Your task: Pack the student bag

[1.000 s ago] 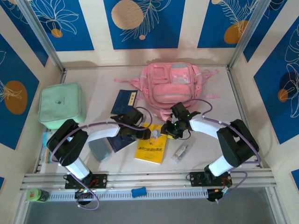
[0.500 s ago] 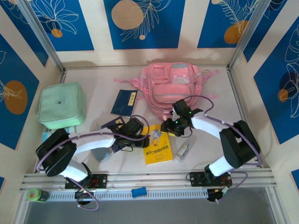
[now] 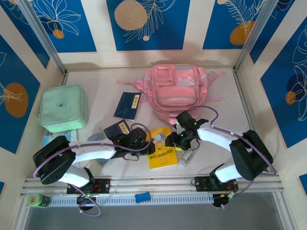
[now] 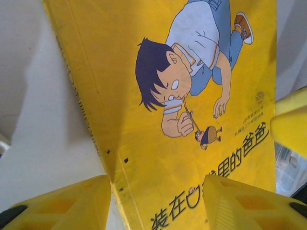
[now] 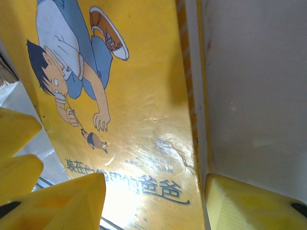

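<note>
The student bag (image 3: 177, 86), a large pink backpack, lies at the back of the table, apart from both grippers. A yellow picture book (image 3: 163, 152) with a cartoon boy on its cover (image 4: 192, 96) lies flat in front of it. My left gripper (image 3: 149, 140) is at the book's left edge, open. One of its fingers (image 4: 57, 206) is over the table and the other is over the cover, astride the spine. My right gripper (image 3: 171, 140) is at the book's upper right, open, straddling the book's right edge (image 5: 192, 124).
A blue booklet (image 3: 128, 104) and a darker one (image 3: 116, 129) lie left of the book. A mint-green soft case (image 3: 62, 108) sits at the far left. A small white item (image 3: 186, 157) lies right of the book. Panel walls close in the table.
My left arm has shifted slightly toward the front of the table, its gripper still at the book. My right gripper has opened, and the book has shifted slightly right.
</note>
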Motion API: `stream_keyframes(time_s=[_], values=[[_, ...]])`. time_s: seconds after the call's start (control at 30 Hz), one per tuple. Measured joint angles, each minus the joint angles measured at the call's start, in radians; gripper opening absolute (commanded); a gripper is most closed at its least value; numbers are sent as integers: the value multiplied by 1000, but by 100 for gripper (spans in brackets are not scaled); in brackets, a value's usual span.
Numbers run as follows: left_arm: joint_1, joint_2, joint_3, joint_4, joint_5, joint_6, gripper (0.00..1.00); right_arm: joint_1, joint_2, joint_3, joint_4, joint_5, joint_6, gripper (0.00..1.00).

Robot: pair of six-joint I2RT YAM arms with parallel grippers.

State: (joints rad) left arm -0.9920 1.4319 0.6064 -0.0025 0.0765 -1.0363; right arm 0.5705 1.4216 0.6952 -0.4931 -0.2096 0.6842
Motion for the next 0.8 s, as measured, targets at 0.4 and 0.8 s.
stream_keyframes(time_s=[0.4, 0.8], values=[[-2, 37, -24, 49, -40, -40, 49, 40, 8, -2, 3, 19, -5, 57], [-8, 37, -27, 51, -63, -40, 49, 48, -71, 6, -40, -8, -30, 54]])
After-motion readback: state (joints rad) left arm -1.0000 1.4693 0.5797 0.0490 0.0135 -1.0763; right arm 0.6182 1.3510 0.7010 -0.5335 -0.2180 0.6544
